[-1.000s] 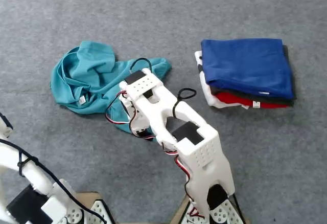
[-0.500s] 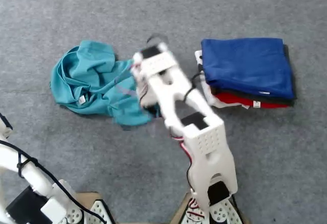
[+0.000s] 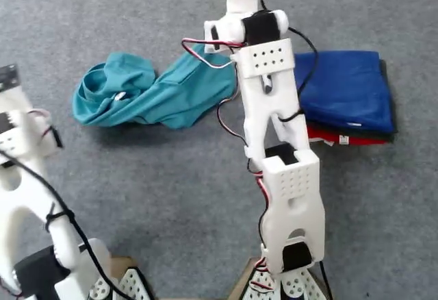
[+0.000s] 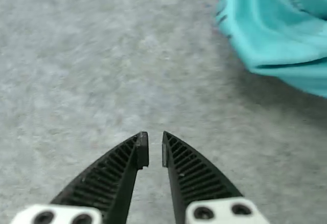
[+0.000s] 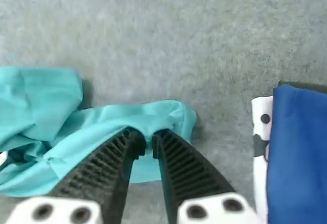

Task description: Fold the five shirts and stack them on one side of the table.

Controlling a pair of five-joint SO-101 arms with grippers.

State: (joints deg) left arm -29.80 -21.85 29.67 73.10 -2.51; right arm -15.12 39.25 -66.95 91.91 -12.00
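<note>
A room for testing robots.
The tabletop (image 3: 137,190) is covered in grey felt, and two white robot arms (image 3: 277,129) with loose wires (image 3: 205,45) are fixed at its edge.

Matt, fuzzy grey felt covers the table (image 3: 137,190), the teal shirt (image 3: 157,98) and stacked shirts (image 3: 342,88) are soft matt cloth, the right arm (image 3: 291,190) is smooth white plastic, and the left gripper (image 4: 155,150) and right gripper (image 5: 145,144) are ribbed matt black plastic.

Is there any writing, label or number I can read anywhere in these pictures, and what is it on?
No text here can be read.
The small white tag on the teal shirt: too small to read.
The white side tag on the stack of folded shirts: too small to read.
</note>
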